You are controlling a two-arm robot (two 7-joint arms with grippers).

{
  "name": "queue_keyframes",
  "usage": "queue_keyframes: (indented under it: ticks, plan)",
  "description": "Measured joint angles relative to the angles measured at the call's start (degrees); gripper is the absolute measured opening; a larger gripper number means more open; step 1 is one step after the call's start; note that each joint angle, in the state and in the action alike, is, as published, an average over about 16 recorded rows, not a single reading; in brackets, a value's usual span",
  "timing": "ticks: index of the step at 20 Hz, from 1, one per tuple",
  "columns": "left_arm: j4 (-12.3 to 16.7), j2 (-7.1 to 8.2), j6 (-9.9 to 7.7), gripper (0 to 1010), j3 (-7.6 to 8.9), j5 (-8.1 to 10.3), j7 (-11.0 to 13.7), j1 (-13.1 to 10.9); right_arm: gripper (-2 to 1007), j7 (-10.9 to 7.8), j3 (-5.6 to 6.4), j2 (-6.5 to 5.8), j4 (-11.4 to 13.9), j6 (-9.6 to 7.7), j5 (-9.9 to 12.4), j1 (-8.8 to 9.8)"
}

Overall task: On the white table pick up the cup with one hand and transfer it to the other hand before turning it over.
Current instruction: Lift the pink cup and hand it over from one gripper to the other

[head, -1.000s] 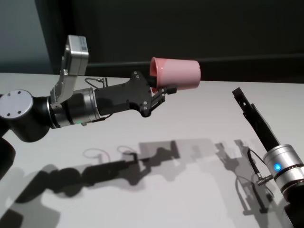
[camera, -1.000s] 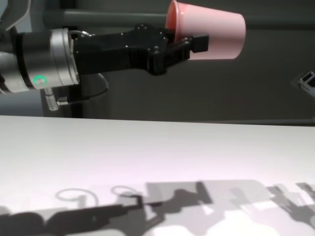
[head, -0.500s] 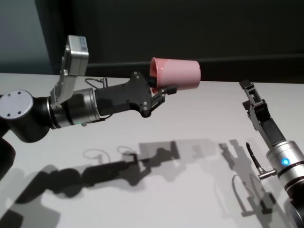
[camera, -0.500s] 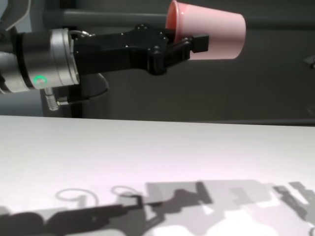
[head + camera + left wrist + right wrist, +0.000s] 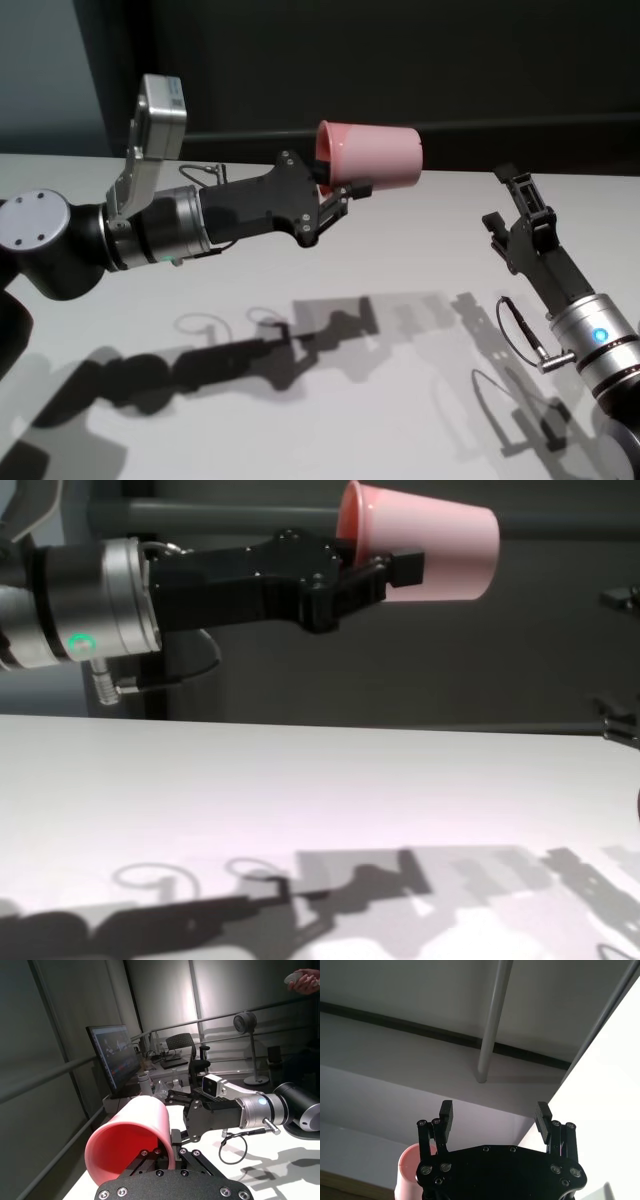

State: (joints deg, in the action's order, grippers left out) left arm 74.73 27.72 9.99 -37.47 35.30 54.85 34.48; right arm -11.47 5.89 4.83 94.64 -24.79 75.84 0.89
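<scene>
My left gripper (image 5: 345,188) is shut on the rim of the pink cup (image 5: 375,155) and holds it high above the white table (image 5: 400,400). The cup lies on its side, base towards my right; it also shows in the chest view (image 5: 430,550). My right gripper (image 5: 508,203) is open and empty, raised to the right of the cup and a little lower, apart from it. In the right wrist view its fingers (image 5: 446,1112) stand wide apart, with the cup's edge (image 5: 410,1165) low beside them. The left wrist view shows the cup's open mouth (image 5: 127,1135) and the right gripper (image 5: 175,1097) beyond.
A dark wall and rail run behind the table's far edge (image 5: 480,172). Shadows of both arms fall on the tabletop. In the left wrist view a monitor (image 5: 112,1057), chairs and a fan stand farther off in the room.
My right gripper has turned at the wrist and swung up towards the cup, its open fingers now showing side by side. The left arm and the cup have not moved.
</scene>
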Motion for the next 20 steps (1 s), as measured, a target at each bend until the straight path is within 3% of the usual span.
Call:
queue_keyframes:
  ticks: [6, 11, 20]
  plan:
    - [0.0, 0.0, 0.0, 46, 0.0, 0.0, 0.0, 0.0, 1002, 0.13, 0.29, 0.64, -1.1, -4.33, 7.0, -0.85]
    - [0.0, 0.0, 0.0, 46, 0.0, 0.0, 0.0, 0.0, 1002, 0.42, 0.16, 1.19, -1.5, -6.79, 11.5, -1.32]
    - [0.0, 0.0, 0.0, 46, 0.0, 0.0, 0.0, 0.0, 1002, 0.97, -1.53, 1.48, -1.5, -8.48, 15.3, -1.9]
